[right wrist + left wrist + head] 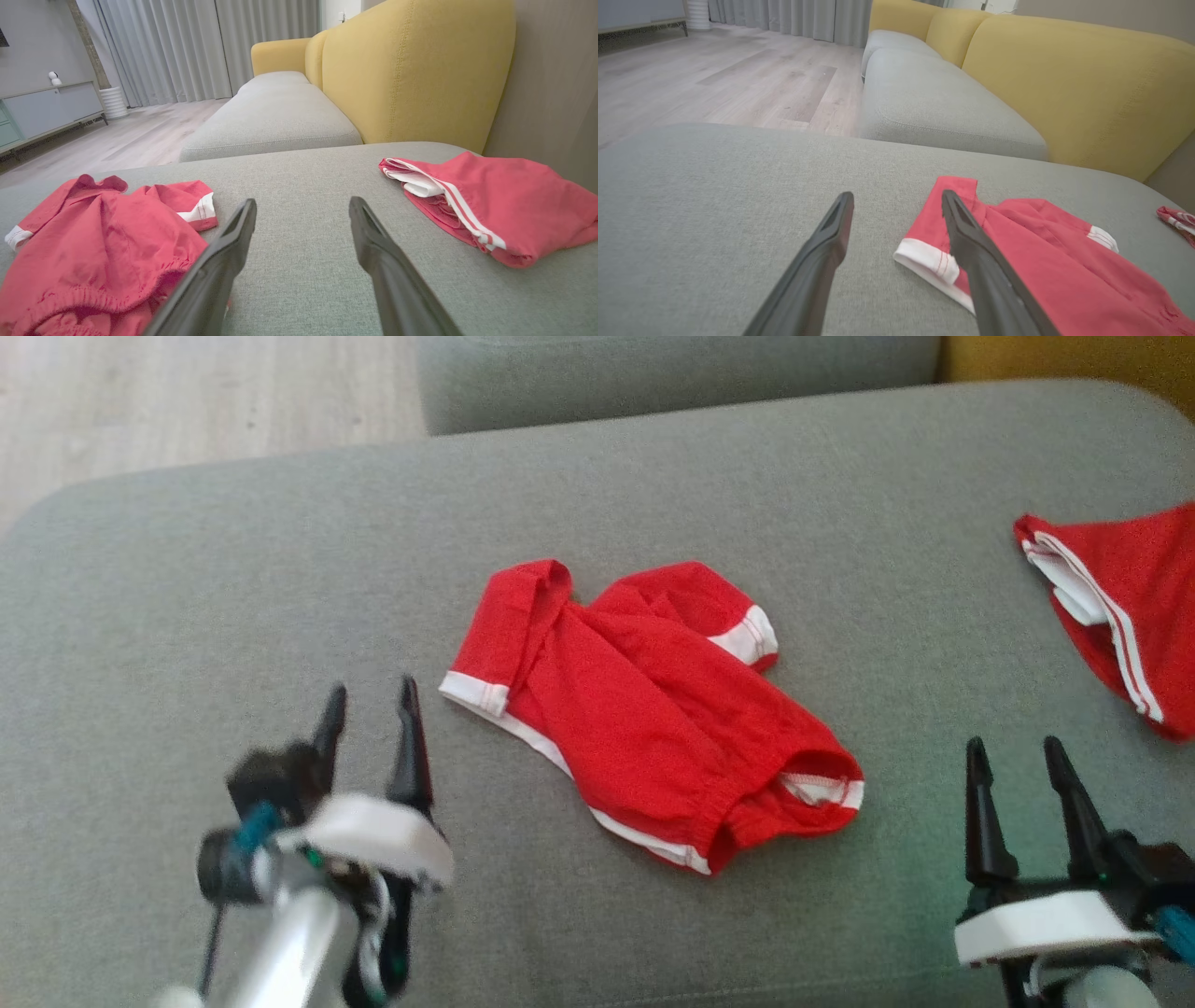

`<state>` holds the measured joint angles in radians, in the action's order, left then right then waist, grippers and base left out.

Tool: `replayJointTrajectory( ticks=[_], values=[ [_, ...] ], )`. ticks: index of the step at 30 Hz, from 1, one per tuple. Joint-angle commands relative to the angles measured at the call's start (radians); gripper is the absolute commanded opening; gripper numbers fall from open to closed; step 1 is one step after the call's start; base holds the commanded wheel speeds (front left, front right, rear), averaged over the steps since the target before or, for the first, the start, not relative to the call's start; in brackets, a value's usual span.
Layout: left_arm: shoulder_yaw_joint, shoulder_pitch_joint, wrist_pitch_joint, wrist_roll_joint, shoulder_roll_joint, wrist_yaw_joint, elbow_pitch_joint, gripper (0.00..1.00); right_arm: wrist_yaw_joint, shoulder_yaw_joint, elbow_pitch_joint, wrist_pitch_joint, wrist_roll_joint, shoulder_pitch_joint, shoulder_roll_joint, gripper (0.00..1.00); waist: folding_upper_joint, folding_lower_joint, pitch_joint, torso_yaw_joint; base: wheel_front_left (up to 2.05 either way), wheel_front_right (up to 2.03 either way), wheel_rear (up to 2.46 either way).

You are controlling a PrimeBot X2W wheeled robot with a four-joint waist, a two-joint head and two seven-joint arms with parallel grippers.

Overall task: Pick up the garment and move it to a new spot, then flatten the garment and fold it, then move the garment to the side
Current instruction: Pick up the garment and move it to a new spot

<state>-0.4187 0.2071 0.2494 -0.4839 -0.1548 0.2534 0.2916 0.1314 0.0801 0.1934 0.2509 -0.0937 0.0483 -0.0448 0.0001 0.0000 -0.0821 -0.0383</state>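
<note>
1. Red garment [644, 709] with white trim, rumpled, lying at the middle of the grey cushion [187, 569]. Elastic waistband turned toward the robot's right and nearer the robot, one white-cuffed leg toward its left, the other cuff at the far side.
2. Left gripper [372, 689] just to the left of the garment, close to the nearer white cuff. Long dark fingers spread wide, nothing pinched between them. Seen from the left wrist, one finger crossing in front of that cuff, the other over bare cushion. No contact with the cloth.
3. Right gripper [1015, 747] to the right of the garment, beyond the waistband and apart from it. Fingers likewise parted and empty, pointing across bare grey fabric. From the right wrist, the gathered waistband just to the left of the fingers.
4. Second red garment [1120, 607], white-striped, at the right end of the same cushion, well apart from the first and beyond the right gripper.
5. Behind the cushion, another grey seat [271, 112] against a yellow backrest [411, 70]. Pale wood floor [714, 74] to the left, grey curtains [163, 46] at the back.
</note>
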Motion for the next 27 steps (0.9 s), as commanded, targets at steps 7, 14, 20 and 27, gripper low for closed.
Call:
replayJointTrajectory(
  ticks=[7,14,20,27],
  values=[
    [0.057,-0.169,0.012,0.155,0.015,0.022,-0.132,1.00,-0.001,0.019,-0.039,0.011,0.020,0.043,-0.005,1.00,-0.0001,0.0000,0.072,0.061,0.00,0.00,0.00],
    [0.142,-0.303,0.012,0.210,0.024,-0.013,-0.165,1.00,-0.001,0.030,-0.033,0.011,0.032,0.074,-0.005,1.00,-0.0001,0.0000,0.098,0.101,0.00,0.00,0.00],
    [0.205,-0.356,0.012,0.238,0.041,-0.061,-0.174,1.00,-0.001,0.028,-0.026,0.011,0.036,0.081,-0.005,1.00,-0.0001,0.0000,0.103,0.130,0.00,0.00,0.00],
    [0.254,-0.360,0.012,0.274,0.075,-0.110,-0.164,1.00,-0.001,0.021,-0.021,0.011,0.039,0.079,-0.005,1.00,-0.0001,0.0000,0.102,0.143,0.00,0.00,0.00]
  ],
)
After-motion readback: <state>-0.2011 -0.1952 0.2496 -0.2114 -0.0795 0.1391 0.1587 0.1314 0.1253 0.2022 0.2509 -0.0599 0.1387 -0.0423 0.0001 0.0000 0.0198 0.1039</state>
